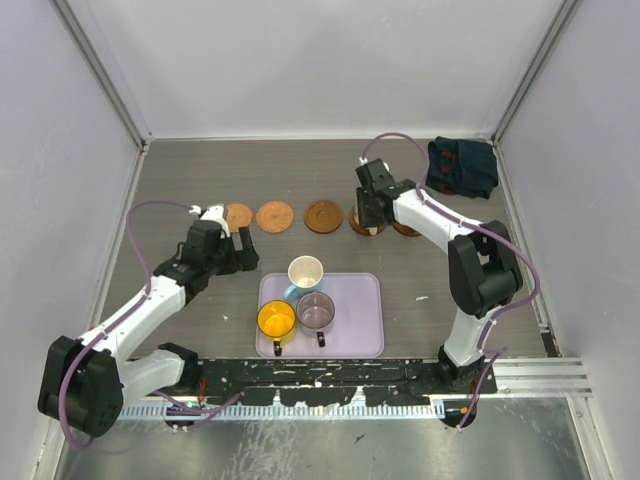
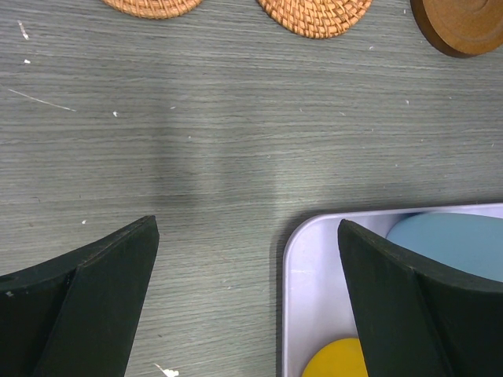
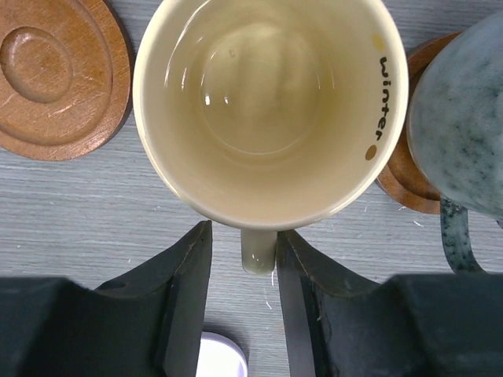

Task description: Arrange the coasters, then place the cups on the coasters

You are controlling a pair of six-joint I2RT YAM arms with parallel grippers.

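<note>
I judge the arranging not yet done. Five coasters lie in a row across the middle of the table, running from 9 toward 3 o'clock in the top view. They begin with a woven orange-brown rattan coaster (image 1: 238,216), then a second woven coaster (image 1: 274,215) and a bare dark-brown ringed wooden coaster (image 1: 323,215). The last two are covered.

The speckled grey-green mug (image 3: 464,110) stands on the end wooden coaster (image 3: 397,177), at 3 o'clock of the row. Just at its 9 o'clock sits the cream-yellow mug (image 3: 271,102), over what I take to be the fourth coaster (image 1: 357,227). Only a brown rim of that one shows.

The right claw (image 3: 244,232) brackets this mug's handle, which points to 6 o'clock in the wrist view. It stands narrow but parted, with a strip of table showing between one finger and the handle. So I read it as not clamped and the mug as set down.

That makes two cups of five placed, as far as I can tell. Three wait in the lilac rectangular tray (image 1: 365,335) at 6 o'clock of the row: the white-and-blue mug (image 1: 305,273), the orange-yellow mug (image 1: 276,318) and the translucent purplish-grey mug (image 1: 316,311).

The left claw (image 2: 247,298) hangs wide apart and empty over the tray's 10 o'clock corner.
</note>
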